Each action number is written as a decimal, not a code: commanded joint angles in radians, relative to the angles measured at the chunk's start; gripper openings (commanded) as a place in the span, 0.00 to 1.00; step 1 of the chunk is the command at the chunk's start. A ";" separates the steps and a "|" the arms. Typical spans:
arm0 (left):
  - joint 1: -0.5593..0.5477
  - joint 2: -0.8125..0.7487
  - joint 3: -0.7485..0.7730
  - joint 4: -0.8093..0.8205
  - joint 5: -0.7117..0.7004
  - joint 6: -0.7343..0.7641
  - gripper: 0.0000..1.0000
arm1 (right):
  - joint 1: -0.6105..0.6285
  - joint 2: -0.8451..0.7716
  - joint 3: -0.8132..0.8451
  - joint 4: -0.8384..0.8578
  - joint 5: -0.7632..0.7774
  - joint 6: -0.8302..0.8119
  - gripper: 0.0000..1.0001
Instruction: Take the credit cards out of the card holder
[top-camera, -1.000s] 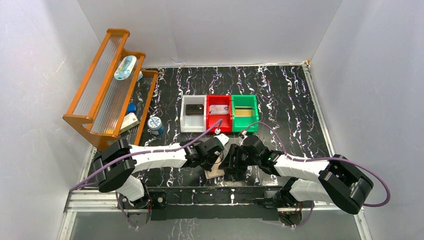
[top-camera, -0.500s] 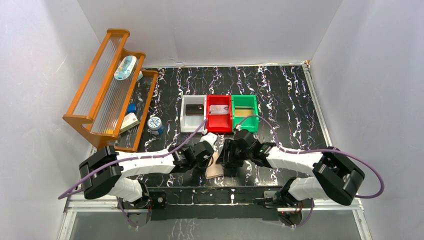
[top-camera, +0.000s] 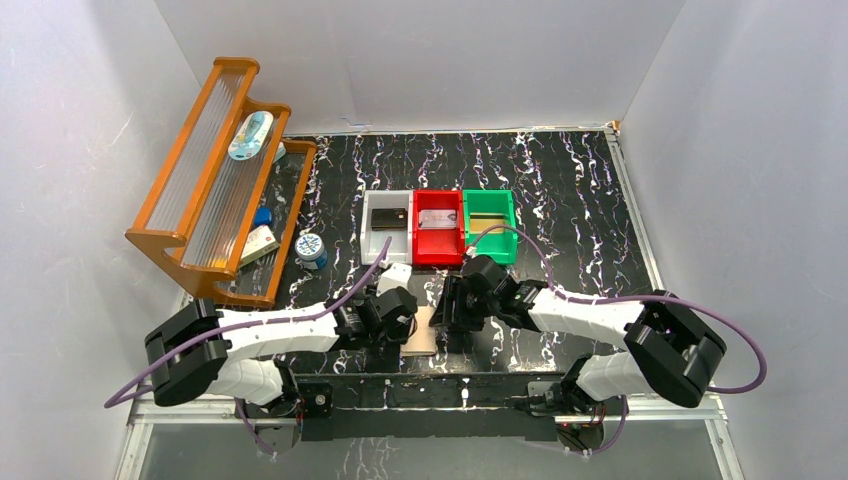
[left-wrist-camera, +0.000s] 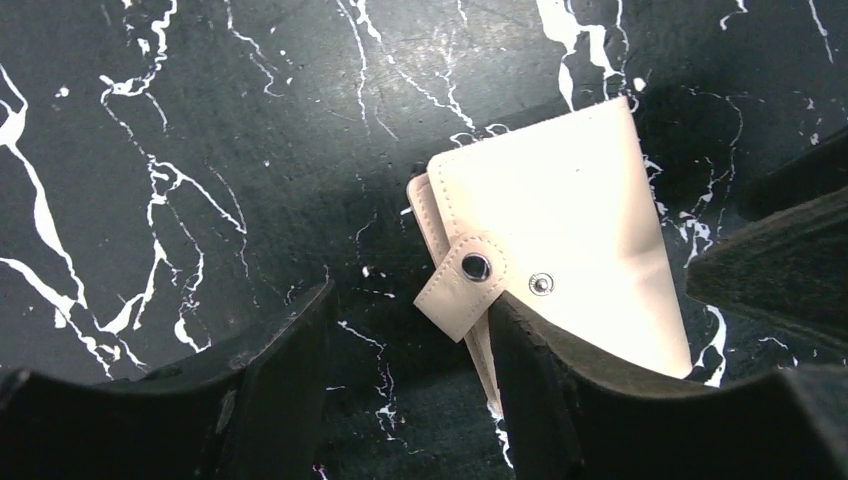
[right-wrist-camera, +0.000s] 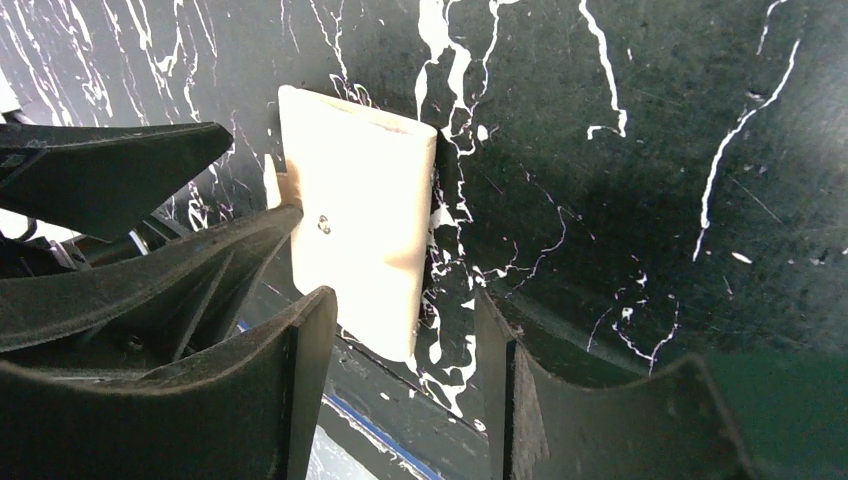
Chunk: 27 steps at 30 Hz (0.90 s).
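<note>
- Small tan leather-like bifold card holder lies flat on the black white-veined table, near the front edge, between the two grippers.
- The holder is folded shut, and we see no pockets and no card edge in any view.
- Its little strap tab sits skewed at the edge, and the metal stud on the face is bare. We read the strap as unsnapped.
- Left gripper: jaws spread wide, nothing held. The tab lies in the gap, and one finger overlaps the holder's near edge; we cannot tell whether it touches.
- Right gripper: jaws also wide and empty, straddling the holder's near end from the other side.
- Further back, well apart from the holder, the grey plastic bin, red plastic bin and green plastic bin stand in a row, touching side by side. Each holds a flat card-shaped piece, too small for us to identify.
- Progress, as we judge it: early, or between cards. The strap looks freed, but the holder is not opened and no card is in a jaw.
- Left to do: pin one flap, fold the other back, then draw out whatever cards are inside. We cannot tell how many, if any, are in there.
</note>
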<state>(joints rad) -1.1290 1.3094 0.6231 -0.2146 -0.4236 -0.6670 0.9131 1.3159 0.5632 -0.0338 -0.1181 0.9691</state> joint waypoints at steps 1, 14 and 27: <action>0.006 -0.028 -0.023 -0.064 -0.075 -0.066 0.56 | 0.007 -0.001 0.052 -0.024 0.007 -0.013 0.61; 0.007 -0.135 -0.073 0.002 -0.079 -0.094 0.44 | 0.007 0.028 0.090 -0.024 -0.010 -0.014 0.62; 0.007 -0.131 -0.078 -0.004 -0.086 -0.191 0.38 | 0.013 0.067 0.112 -0.017 -0.029 -0.012 0.62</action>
<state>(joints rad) -1.1275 1.1908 0.5488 -0.2234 -0.4690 -0.8051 0.9195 1.3758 0.6296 -0.0658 -0.1349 0.9646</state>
